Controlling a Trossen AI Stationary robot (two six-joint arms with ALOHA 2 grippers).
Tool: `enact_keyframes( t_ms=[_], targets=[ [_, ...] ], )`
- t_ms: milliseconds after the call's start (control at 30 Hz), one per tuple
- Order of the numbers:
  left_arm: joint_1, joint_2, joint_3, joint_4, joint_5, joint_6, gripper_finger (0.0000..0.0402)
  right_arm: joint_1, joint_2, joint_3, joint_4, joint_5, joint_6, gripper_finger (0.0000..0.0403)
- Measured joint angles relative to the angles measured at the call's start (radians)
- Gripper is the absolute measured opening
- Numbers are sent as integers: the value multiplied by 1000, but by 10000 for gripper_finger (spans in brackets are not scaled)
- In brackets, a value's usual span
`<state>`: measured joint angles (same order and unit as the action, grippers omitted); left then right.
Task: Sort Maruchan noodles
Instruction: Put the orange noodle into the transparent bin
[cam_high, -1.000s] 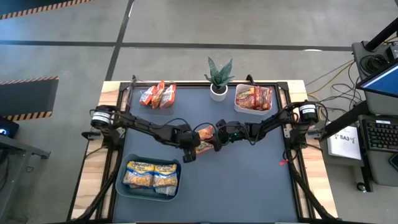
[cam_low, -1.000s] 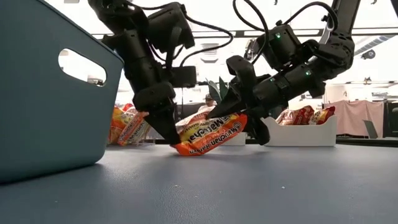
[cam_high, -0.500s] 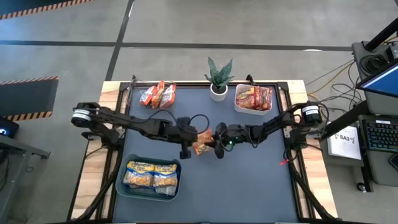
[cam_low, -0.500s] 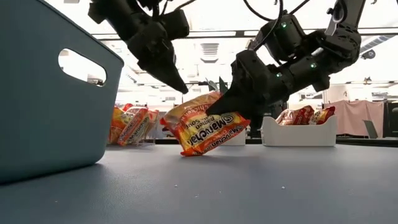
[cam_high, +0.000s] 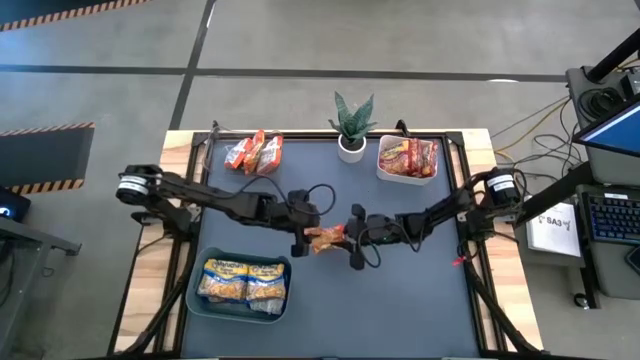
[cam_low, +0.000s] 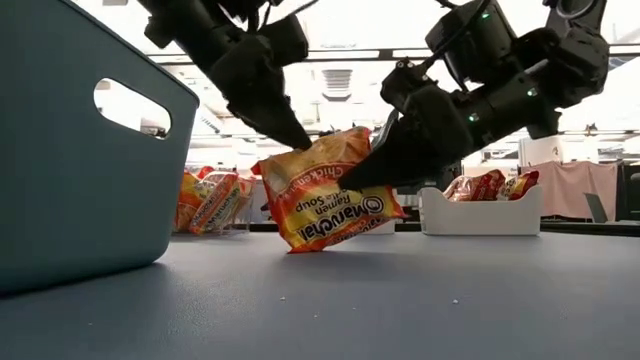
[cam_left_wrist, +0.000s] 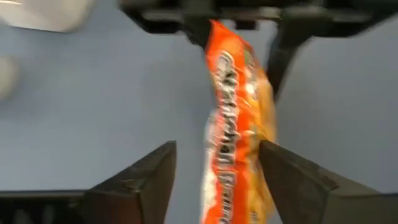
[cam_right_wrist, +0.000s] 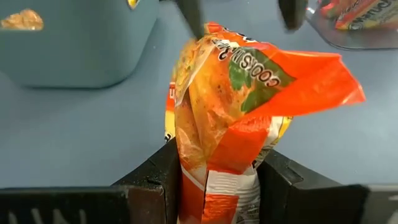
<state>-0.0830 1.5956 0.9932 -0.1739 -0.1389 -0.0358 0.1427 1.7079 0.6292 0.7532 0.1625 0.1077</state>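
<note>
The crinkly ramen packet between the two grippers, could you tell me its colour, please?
The crinkly plastic ramen packet is orange; the low view shows it best.

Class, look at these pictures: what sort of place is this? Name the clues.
Probably a robotics lab or workshop: a concrete floor with hazard-striped tape, a monitor and keyboard beside the table, and cables trailing on the floor.

This looks like a robot lab. A dark work table (cam_high: 400, 290) stands on a gray concrete floor (cam_high: 100, 60), with a computer keyboard (cam_high: 612, 215) and cables (cam_high: 540, 120) beside the table.
</note>
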Motion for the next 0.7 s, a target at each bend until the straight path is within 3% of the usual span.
enact_keyframes(
  t_ms=[100,367,500,700],
  targets=[
    [0,29,0,18,107,9,235,5,0,0,0,15,-12,134],
    [0,83,0,34,85,-7,234,4,1,0,-1,21,-28,130],
    [0,82,0,33,64,-7,196,4,1,0,-1,22,-25,137],
    [0,79,0,35,53,-16,105,4,-2,-1,-4,25,19,169]
  ],
)
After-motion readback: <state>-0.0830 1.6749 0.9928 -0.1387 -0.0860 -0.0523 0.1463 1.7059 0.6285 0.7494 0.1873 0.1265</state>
